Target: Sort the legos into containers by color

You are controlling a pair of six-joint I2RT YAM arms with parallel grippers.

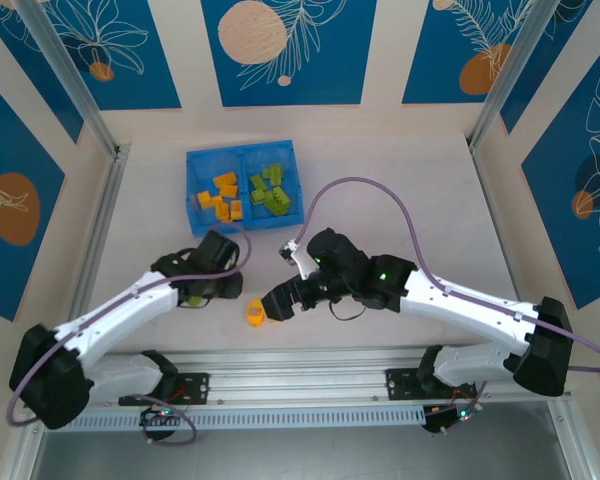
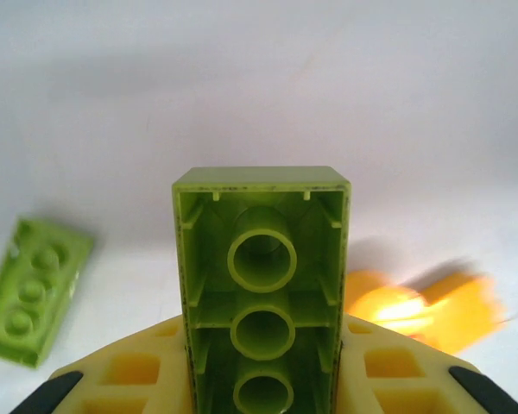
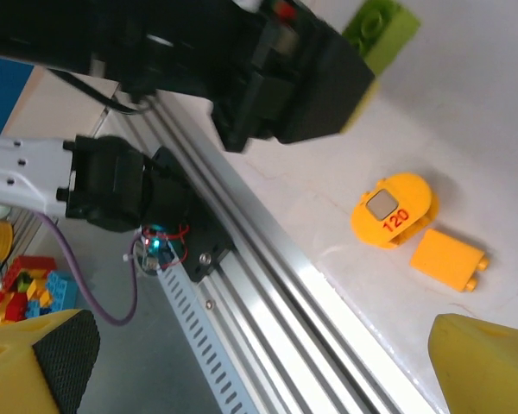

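One lime-green plastic brick point(image 2: 261, 259) is clamped in my left hand point(image 2: 263, 384), underside towards the wrist camera and most of its length sticking out past the fingers. Held that far back, I reckon it could pivot or slip on the way to the green-stocked right compartment point(image 1: 285, 160) of the bright-blue plastic tray point(image 1: 192, 190). My right hand point(image 1: 278, 303) hangs wide open near a loose orange brick point(image 3: 449, 259). Its arm crowds that route, so a clip is possible.
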